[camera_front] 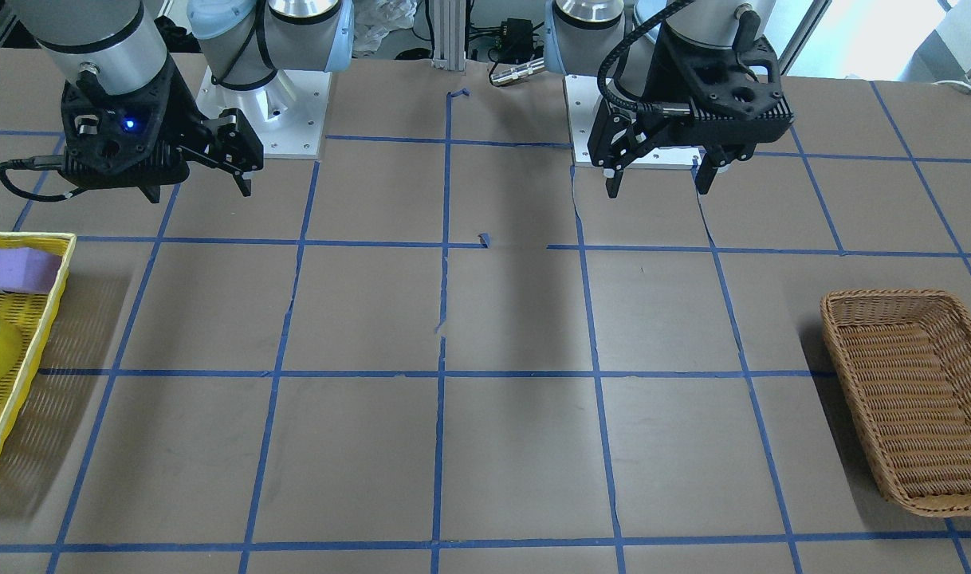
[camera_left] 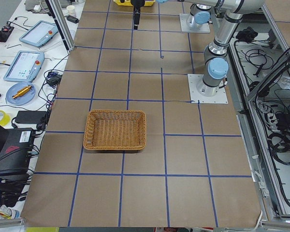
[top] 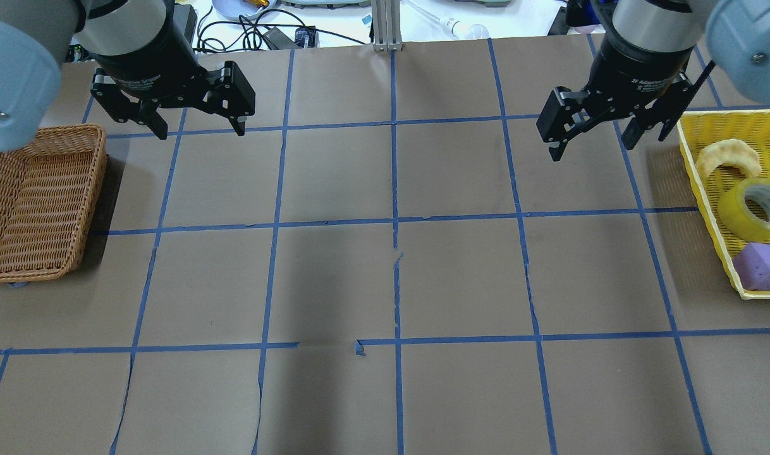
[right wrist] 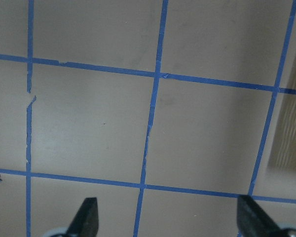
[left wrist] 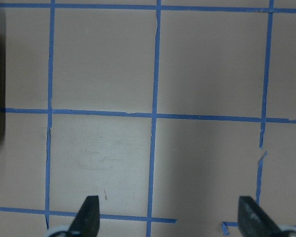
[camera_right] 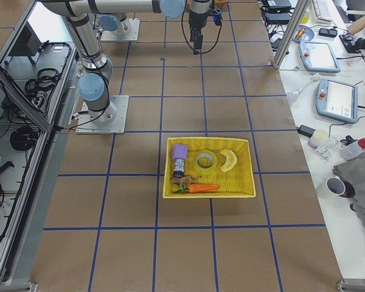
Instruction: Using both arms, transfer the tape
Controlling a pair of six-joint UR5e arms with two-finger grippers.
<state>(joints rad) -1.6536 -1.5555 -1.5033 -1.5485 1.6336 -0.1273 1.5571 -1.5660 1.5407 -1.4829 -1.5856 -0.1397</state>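
The right two-finger black gripper hangs in the upper right of the overhead view with its jaws spread wide and nothing between them. Its wrist view shows only brown paper and blue tape lines below the fingertips. The left black gripper hangs in the upper left of the same view, also wide apart and empty, over bare table.

The thick roll of translucent yellow tape lies flat in the yellow mesh plastic basket at the right edge of the frame, core opening up. A purple sponge block sits just beside it toward the bottom of the frame. A pale curved bread-like piece sits near it toward the top.

Nothing is grasped yet, so the task appears to be at its start: the right arm's reach for the roll. That move calls for travel toward the frame's right edge, then a descent with the jaws spanning the roll's wall or outer width.

The basket's near rim stands between gripper and roll and must be cleared from above. The sponge leaves little finger room on that side. The middle squares of the brown paper-covered table offer wide room for a hand-over. The brown woven wicker basket at the left edge holds nothing visible.
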